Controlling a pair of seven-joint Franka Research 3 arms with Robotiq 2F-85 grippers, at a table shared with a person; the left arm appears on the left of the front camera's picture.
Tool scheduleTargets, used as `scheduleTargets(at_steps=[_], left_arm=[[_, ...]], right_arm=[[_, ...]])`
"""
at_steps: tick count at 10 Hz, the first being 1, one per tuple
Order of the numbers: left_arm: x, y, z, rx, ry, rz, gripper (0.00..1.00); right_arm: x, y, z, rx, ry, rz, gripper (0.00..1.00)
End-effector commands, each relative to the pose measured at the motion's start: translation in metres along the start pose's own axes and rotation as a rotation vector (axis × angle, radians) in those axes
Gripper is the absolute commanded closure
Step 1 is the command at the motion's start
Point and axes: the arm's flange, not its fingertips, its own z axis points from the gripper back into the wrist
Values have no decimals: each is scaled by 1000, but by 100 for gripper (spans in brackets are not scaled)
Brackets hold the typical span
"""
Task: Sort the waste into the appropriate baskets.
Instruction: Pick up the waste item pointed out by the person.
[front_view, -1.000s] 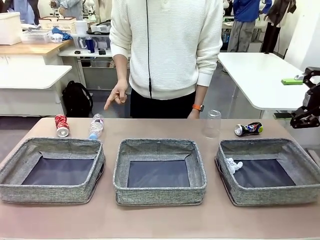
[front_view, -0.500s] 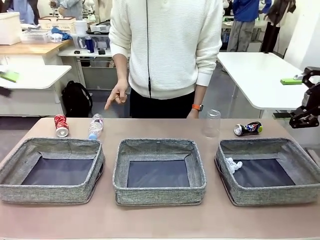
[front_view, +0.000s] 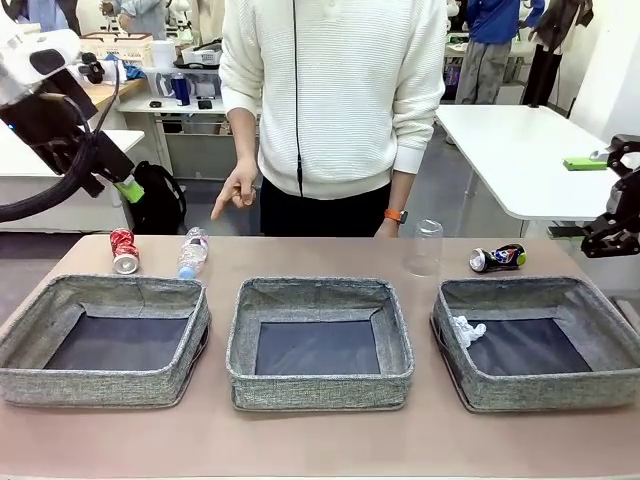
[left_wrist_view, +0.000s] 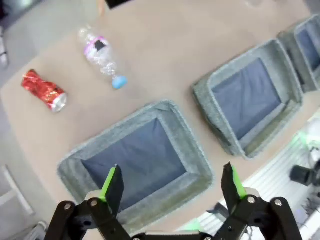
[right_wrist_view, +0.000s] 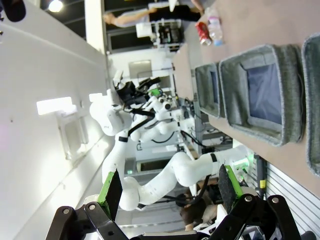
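In the front view, the left gripper (front_view: 122, 186) hangs in the upper left of the frame, above and behind the table (front_view: 320, 440), with one green pad showing. The right gripper (front_view: 608, 232) sits at the right edge, beyond the table's corner, and its jaws cannot be read from here. Three baskets stand in a row across the lower half: the left basket (front_view: 105, 385), the middle basket (front_view: 320, 388) and the right basket (front_view: 540, 392). The crumpled paper ball (front_view: 466, 329) lies inside the right basket, against its left wall. Behind the baskets, from left to right, lie the red crushed can (front_view: 123, 250), the clear plastic bottle (front_view: 192, 252) on its side, the upturned clear plastic cup (front_view: 424, 247) and the dark multicoloured can (front_view: 497, 258). The person's hand (front_view: 235, 192) points down above the bottle. In the left wrist view, the left gripper (left_wrist_view: 172, 182) has its fingers wide apart and holds nothing. It is over the left basket (left_wrist_view: 177, 125), with the red crushed can (left_wrist_view: 43, 90) and the clear plastic bottle (left_wrist_view: 101, 56) in the upper left and the middle basket (left_wrist_view: 207, 95) at the right. In the right wrist view, the right gripper (right_wrist_view: 167, 192) is also spread apart and empty. The baskets run along the right side of the frame, and the red crushed can (right_wrist_view: 202, 32) and the clear plastic bottle (right_wrist_view: 215, 27) are near the top.
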Motion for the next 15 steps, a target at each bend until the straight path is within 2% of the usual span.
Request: scheduleTargets(at_steps=[1, 2, 3, 5, 7, 8, 10, 13, 14, 15], left_arm=[[2, 0, -1, 49, 7, -1, 0], [30, 7, -29, 44, 93, 124, 0], [56, 17, -58, 16, 142, 163, 0], [103, 41, -116, 26, 150, 311, 0], [126, 66, -154, 16, 120, 402, 0], [131, 80, -173, 76, 102, 458, 0], [133, 91, -211, 154, 107, 472, 0], [131, 105, -248, 264, 71, 554, 0], [130, 109, -257, 337, 50, 584, 0], [130, 112, -267, 360, 63, 609, 0]], right_arm=[[-2, 4, 2, -4, 6, -20, 0], [-2, 4, 2, -4, 6, -20, 0], [-2, 4, 2, -4, 6, -20, 0], [-2, 4, 2, -4, 6, -20, 0], [-2, 4, 2, -4, 6, -20, 0], [-2, 4, 2, -4, 6, -20, 0], [-2, 4, 2, -4, 6, -20, 0], [-2, 4, 2, -4, 6, -20, 0], [-2, 4, 2, -4, 6, -20, 0], [-2, 4, 2, -4, 6, -20, 0]])
